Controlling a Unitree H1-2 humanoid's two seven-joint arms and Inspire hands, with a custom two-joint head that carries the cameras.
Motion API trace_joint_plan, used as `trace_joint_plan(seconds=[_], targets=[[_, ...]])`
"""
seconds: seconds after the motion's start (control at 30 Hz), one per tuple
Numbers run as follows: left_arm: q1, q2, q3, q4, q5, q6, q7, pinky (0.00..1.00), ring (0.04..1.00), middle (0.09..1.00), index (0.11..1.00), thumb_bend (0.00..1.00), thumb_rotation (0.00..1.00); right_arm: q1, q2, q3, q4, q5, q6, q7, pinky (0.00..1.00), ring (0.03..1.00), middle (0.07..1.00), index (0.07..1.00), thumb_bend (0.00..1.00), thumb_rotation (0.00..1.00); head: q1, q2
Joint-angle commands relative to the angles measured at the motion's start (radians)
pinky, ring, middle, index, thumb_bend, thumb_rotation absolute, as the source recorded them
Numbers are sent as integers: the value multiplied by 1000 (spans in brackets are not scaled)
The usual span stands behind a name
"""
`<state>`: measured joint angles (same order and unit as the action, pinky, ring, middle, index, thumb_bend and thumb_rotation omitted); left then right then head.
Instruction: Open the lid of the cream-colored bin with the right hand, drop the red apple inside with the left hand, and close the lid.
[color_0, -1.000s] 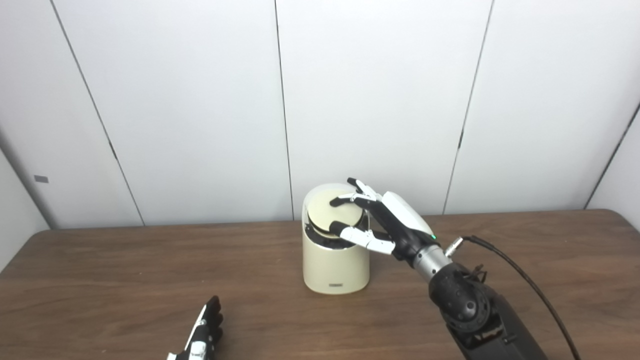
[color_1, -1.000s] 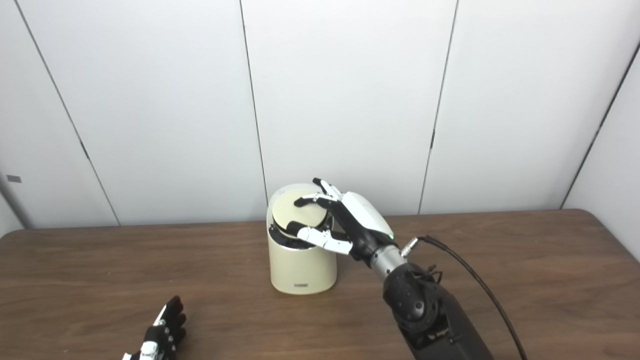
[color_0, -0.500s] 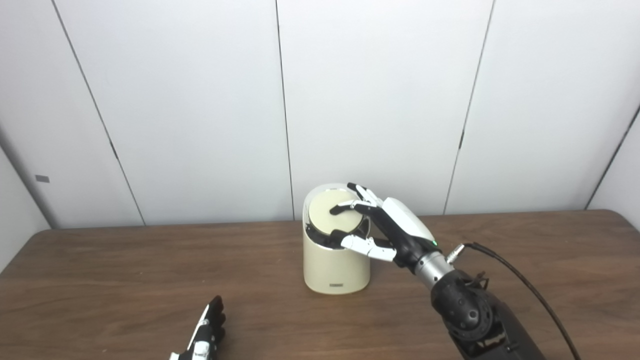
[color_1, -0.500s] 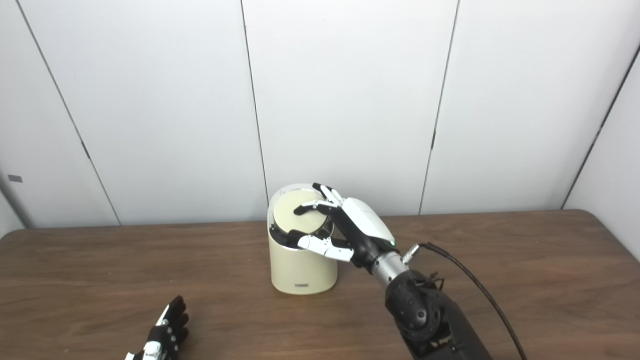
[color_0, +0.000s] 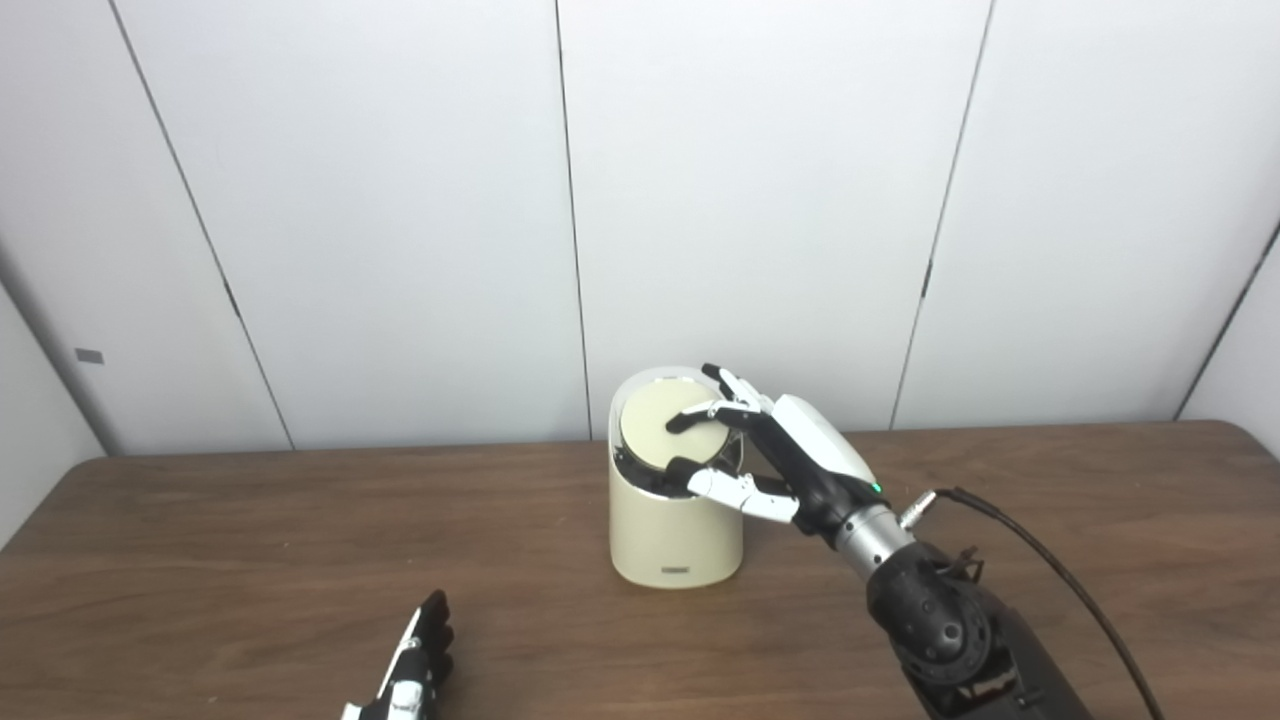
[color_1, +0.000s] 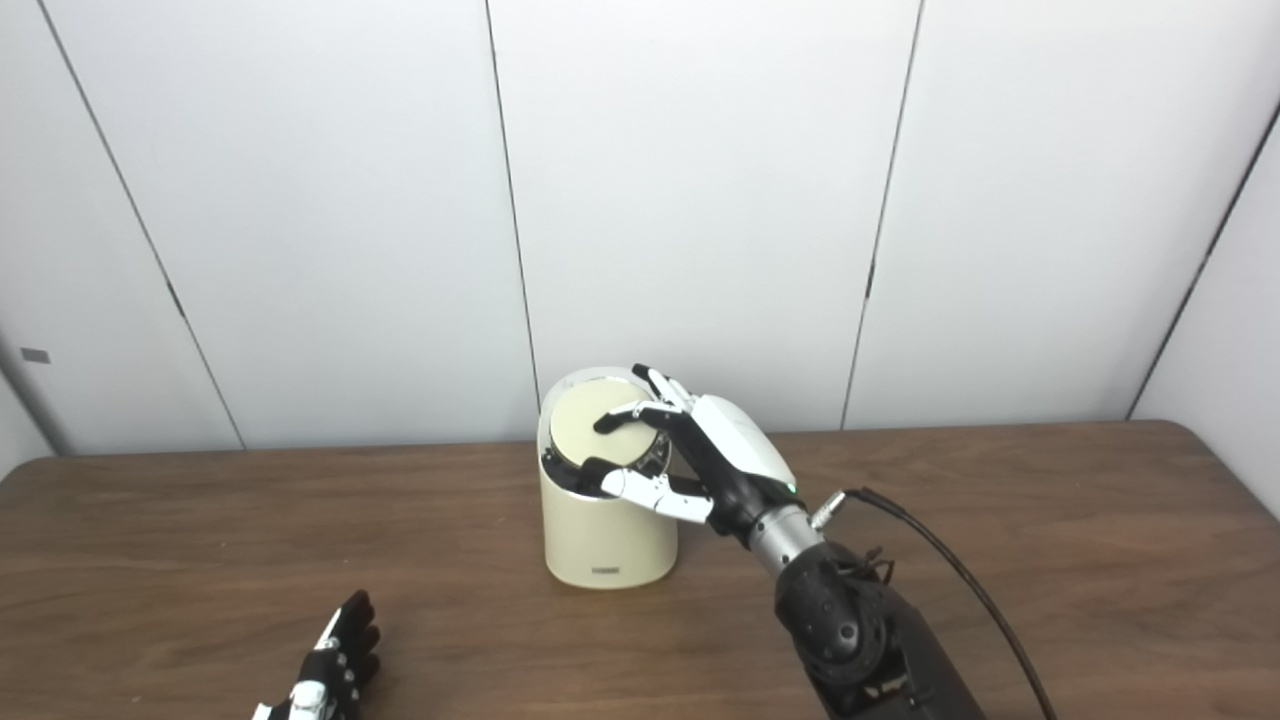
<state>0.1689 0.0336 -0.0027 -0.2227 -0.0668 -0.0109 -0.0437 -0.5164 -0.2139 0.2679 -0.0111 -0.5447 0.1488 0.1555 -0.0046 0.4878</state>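
Observation:
The cream-colored bin (color_0: 675, 535) stands in the middle of the brown table, near the back. Its round lid (color_0: 652, 432) is shut, with the bin's dark rim showing around its front edge. My right hand (color_0: 790, 460) reaches in from the right and grips the lid: fingers (color_0: 700, 415) lie on top and the thumb (color_0: 725, 487) sits at the lid's front edge. My left hand (color_0: 415, 665) lies low at the bottom edge, left of the bin, fingers stretched out and holding nothing. No red apple shows in either view.
A black cable (color_0: 1050, 560) runs from my right wrist across the table's right side. White wall panels stand right behind the bin. Bare brown tabletop (color_0: 200, 560) spreads left and right of the bin.
My right hand has lowered the lid, so the gap under its front edge seen a second ago is closed. The left hand has hardly moved. The camera shifted slightly.

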Motion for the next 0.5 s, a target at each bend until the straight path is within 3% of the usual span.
trace_joint_plan(seconds=[0.0, 0.47], targets=[[6, -2, -8, -12, 9, 4, -3, 1000, 1000, 1000, 1000, 601, 1000, -20, -12, -4, -34, -27, -19, -18, 1000, 1000, 1000, 686, 567, 927, 0, 1], [8, -5, -7, -23, 5, 14, -1, 1000, 1000, 1000, 1000, 602, 1000, -33, -40, 41, -41, -153, -45, -11, 1000, 1000, 1000, 711, 564, 909, 4, 6]])
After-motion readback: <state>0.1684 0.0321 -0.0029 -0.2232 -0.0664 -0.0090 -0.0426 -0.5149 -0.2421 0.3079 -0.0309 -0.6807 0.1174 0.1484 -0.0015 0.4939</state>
